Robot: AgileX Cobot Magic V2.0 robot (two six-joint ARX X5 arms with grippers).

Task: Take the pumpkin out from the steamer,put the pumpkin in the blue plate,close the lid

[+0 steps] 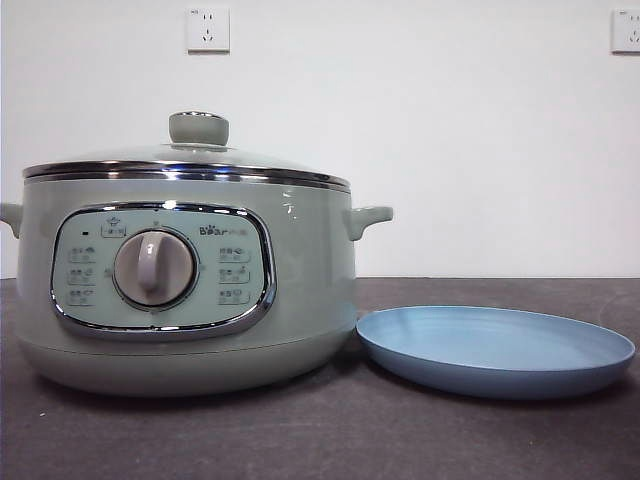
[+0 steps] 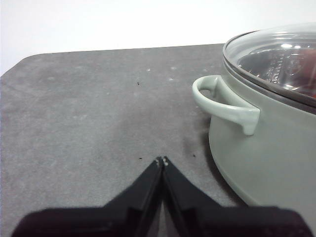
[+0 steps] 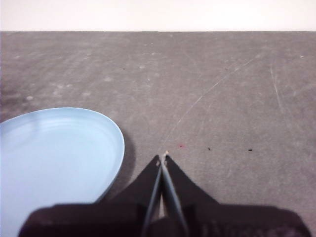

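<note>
We see left fingers (image 2: 162, 160) closed, empty, steamer (image 2: 266, 143) beside them | right fingers (image 3: 162, 157) closed, empty, blue plate (image 3: 54, 153) beside | lid (image 1: 190, 155) on steamer; pumpkin not discernible.

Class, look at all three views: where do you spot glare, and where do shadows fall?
Front view: bright streaks on the steamer rim and dial ring. Left wrist view: white glints on the lid. Right wrist view: the blue plate casts a soft shadow on the table.

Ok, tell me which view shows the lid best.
The front view: the lid sits closed on the steamer, with its knob and full chrome rim showing. The left wrist view catches only part of its glass and rim, near the pot's handle. The right wrist view shows none of it.
</note>
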